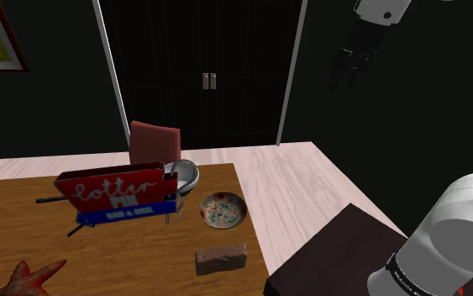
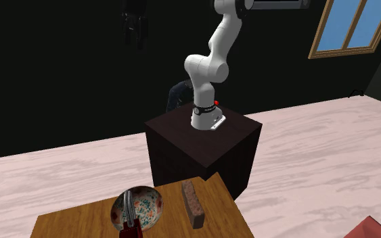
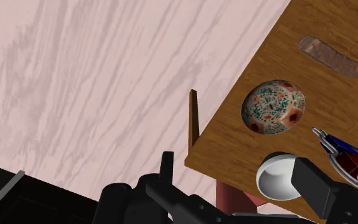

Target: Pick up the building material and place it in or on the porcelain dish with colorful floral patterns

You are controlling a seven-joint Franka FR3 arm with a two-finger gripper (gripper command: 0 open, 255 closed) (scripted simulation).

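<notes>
Brick (image 2: 194, 203) beside floral dish (image 2: 149, 202) on table (image 2: 80, 226)

The table (image 1: 100, 252) is brown wood with a plain grain, and the brick (image 1: 221, 258) lying on it looks rough and matt, mottled reddish-brown. At the brick's twelve o'clock in the shoulder view the dish (image 1: 223, 209) is smooth and glazed with speckled painted flowers, and at the dish's ten o'clock the bowl (image 1: 186, 175) is smooth, shiny pale grey. The floor (image 1: 310, 185) shows pale streaked wood grain; the stand (image 2: 202, 145) is dark and matt.
</notes>
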